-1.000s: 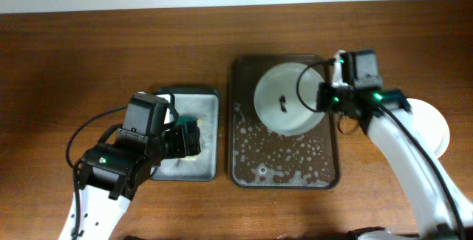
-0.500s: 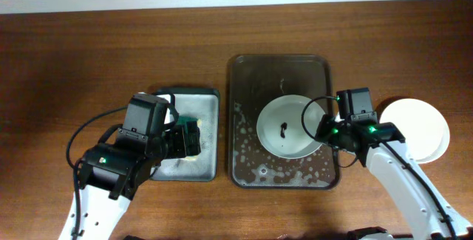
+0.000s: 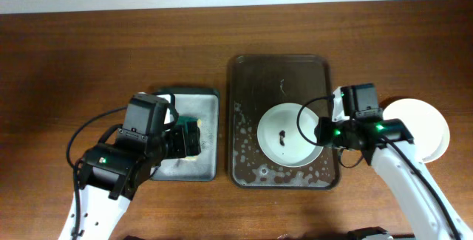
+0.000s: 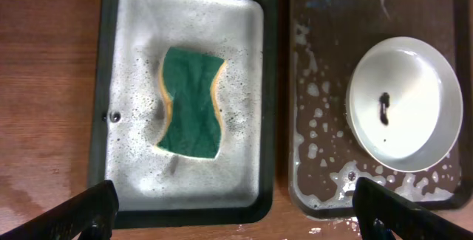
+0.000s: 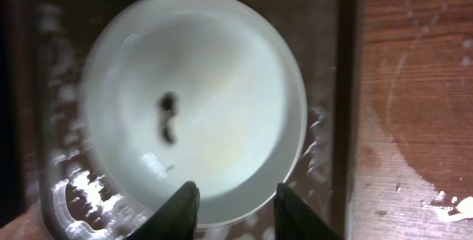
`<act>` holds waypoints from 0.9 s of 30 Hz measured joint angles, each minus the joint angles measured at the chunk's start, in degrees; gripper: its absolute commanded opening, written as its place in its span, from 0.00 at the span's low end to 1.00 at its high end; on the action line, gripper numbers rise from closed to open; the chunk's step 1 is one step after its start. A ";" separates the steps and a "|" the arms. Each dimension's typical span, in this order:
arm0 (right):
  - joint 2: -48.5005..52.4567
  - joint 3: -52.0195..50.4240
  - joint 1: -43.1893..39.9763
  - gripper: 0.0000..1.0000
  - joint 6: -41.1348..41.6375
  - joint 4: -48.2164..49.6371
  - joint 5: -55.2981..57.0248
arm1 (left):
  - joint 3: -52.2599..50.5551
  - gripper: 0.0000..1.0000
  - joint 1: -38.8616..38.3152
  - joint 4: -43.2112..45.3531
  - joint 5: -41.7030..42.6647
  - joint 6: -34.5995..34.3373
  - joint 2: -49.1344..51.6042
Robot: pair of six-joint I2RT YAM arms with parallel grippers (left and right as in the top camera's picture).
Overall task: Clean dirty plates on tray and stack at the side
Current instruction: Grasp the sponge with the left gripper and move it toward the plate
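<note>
Currently two plates — smeared plate [image 3: 290, 134] on the tray [image 3: 259, 77], white plate [image 3: 429, 118] aside; left gripper [image 4: 233, 199], right gripper [image 5: 235, 199] both spread.

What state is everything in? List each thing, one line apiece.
Plate on the tray: dirty, dark smear.
Plate beside the tray: looks clean.
Tray: wet, sudsy.
Sponge: lying loose, ungripped.
Sponge tray: wet with small droplets.
Left gripper: open, empty.
Right gripper: open, at the dirty plate's rim.
</note>
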 measured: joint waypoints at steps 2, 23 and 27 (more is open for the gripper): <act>-4.00 1.09 0.00 0.36 -1.22 -3.08 -2.60 | 0.00 0.72 0.00 0.50 1.95 -0.02 0.00; -6.45 1.33 0.00 0.37 -3.06 -12.39 -7.50 | 0.44 0.00 1.14 19.50 -7.43 -3.96 41.40; -6.45 1.33 0.00 0.37 -3.10 -12.39 -7.65 | 2.10 0.38 1.57 15.69 -5.55 -4.28 41.20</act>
